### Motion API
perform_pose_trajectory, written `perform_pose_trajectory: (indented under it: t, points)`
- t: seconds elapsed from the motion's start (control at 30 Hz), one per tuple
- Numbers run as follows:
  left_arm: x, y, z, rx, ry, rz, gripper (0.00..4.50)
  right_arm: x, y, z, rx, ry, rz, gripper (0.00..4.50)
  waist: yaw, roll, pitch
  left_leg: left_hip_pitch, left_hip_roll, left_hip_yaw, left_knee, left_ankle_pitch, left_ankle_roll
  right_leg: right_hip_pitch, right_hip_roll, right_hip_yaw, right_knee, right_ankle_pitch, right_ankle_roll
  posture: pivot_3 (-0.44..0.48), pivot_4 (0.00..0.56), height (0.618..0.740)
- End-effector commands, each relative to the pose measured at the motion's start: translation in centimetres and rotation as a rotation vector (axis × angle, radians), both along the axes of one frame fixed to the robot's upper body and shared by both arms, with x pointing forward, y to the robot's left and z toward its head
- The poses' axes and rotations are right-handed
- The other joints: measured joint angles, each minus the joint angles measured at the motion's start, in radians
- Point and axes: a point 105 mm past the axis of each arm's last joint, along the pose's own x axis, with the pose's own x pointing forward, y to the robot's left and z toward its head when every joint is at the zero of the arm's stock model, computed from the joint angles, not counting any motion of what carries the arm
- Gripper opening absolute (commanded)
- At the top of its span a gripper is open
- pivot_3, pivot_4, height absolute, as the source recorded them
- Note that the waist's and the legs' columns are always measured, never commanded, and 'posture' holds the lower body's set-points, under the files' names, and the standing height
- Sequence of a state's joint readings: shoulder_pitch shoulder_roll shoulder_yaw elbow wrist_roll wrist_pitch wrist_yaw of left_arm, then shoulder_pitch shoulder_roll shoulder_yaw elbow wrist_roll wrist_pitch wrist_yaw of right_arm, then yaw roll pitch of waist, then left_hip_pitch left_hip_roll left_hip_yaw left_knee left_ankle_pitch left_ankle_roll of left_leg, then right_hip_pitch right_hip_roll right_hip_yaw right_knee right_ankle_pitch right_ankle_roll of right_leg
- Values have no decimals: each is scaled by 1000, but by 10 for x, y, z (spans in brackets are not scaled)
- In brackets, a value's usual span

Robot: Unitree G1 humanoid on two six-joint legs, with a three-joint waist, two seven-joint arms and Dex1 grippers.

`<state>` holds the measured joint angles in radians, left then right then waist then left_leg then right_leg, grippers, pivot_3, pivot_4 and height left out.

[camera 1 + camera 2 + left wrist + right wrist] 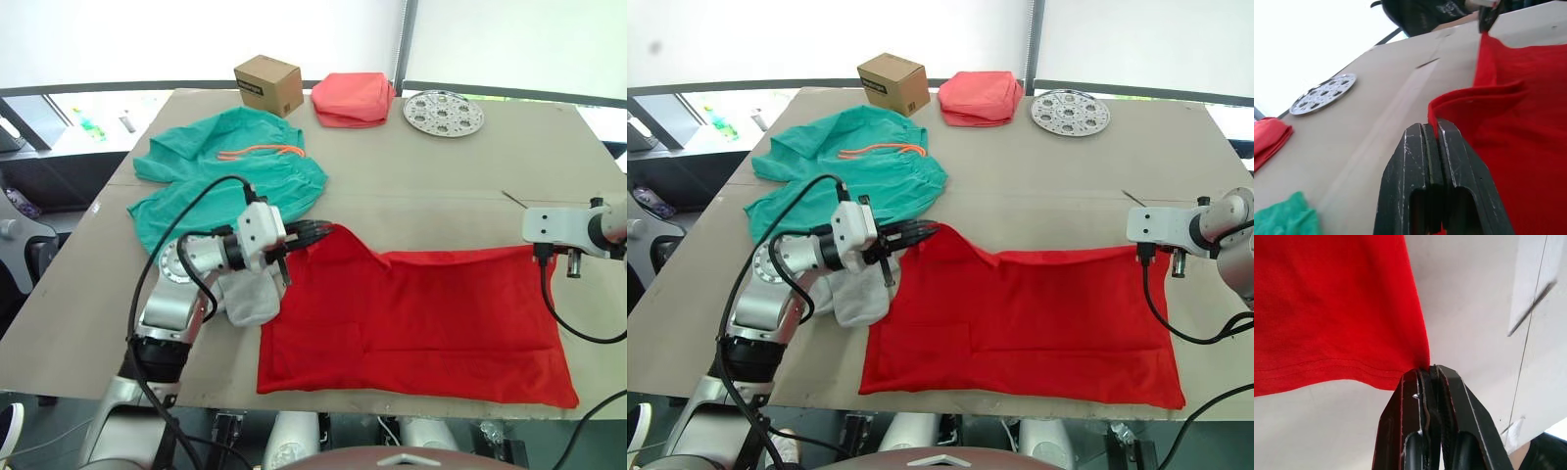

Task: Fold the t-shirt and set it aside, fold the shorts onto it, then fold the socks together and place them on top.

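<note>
Step in hand: folding the t-shirt. Left end effector and right end effector each pinch a far corner. Next: draw both toward the table's near edge.

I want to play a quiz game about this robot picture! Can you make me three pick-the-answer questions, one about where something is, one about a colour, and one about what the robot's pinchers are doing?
1. Where is the small brown cardboard box?
A. At the table's far edge, beside the folded salmon-pink cloth
B. On top of the red shirt
C. In a gripper

2. What colour is the drawstring on the crumpled teal-green fabric shorts?
A. White
B. Orange
C. Black

3. What are the left gripper and the right gripper doing?
A. Both hang open
B. Each is shut on a corner of the bright red t-shirt
C. Both hold the light grey socks

Answers: 1 A, the box sits at the back next to the pink cloth. 2 B, a thin orange cord lies across the shorts. 3 B, both wrist views show red fabric pinched between closed fingers.
</note>
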<state>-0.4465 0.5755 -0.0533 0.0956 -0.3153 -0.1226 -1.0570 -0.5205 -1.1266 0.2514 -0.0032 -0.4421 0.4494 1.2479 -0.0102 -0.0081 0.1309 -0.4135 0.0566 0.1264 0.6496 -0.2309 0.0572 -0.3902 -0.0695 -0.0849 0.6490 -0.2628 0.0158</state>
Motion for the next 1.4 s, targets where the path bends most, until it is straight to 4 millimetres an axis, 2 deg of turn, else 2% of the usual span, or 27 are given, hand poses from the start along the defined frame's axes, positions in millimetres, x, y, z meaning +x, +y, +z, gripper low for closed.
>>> perform_pose_trajectory:
  t: [0.03,0.1,0.17,0.33,0.5,0.8,1.03,1.23,1.4]
  points:
    - [13,5,14,20,-79,18,0,4,1,20,12,-95,-4,38,0,0,0,0,0,0,0,0,0,0,0,0,0,0,0,0,150,740]
    - [19,7,18,35,-103,22,0,3,6,20,33,-102,-2,38,0,0,0,0,0,0,0,0,0,0,1,0,0,0,0,0,150,740]
    - [13,5,17,61,-106,-24,0,-9,14,13,65,-77,13,38,0,0,0,0,0,1,0,0,0,0,1,0,0,0,0,0,150,740]
    - [-13,3,-13,156,-68,-120,0,-32,24,-7,94,-29,9,38,-1,0,0,0,1,0,-1,0,0,0,0,2,0,-1,2,0,150,740]
    - [-23,7,-30,199,-33,-139,0,-45,29,-18,120,0,-21,38,-1,0,0,0,1,-1,0,0,0,-1,-1,2,1,-1,2,0,150,740]
    - [-13,35,-43,273,4,-100,0,-46,10,-19,95,-23,-104,38,0,0,0,-1,0,-2,0,-1,1,-1,-2,2,2,-1,1,0,150,740]
    - [-3,38,-37,265,-20,-94,0,-40,-1,-17,82,-47,-127,38,0,-1,0,-1,0,-2,0,-1,1,-2,-1,1,3,-1,1,0,150,740]
    - [-28,32,-57,308,15,-185,0,-55,7,-31,104,39,-99,38,-1,-1,0,-1,0,-1,0,-1,1,-2,-1,2,3,-1,1,0,150,740]
    - [-39,31,-68,327,32,-200,0,-58,10,-35,118,47,-101,38,0,-1,0,-1,1,-1,0,-1,1,-3,-1,2,4,-1,1,0,150,740]
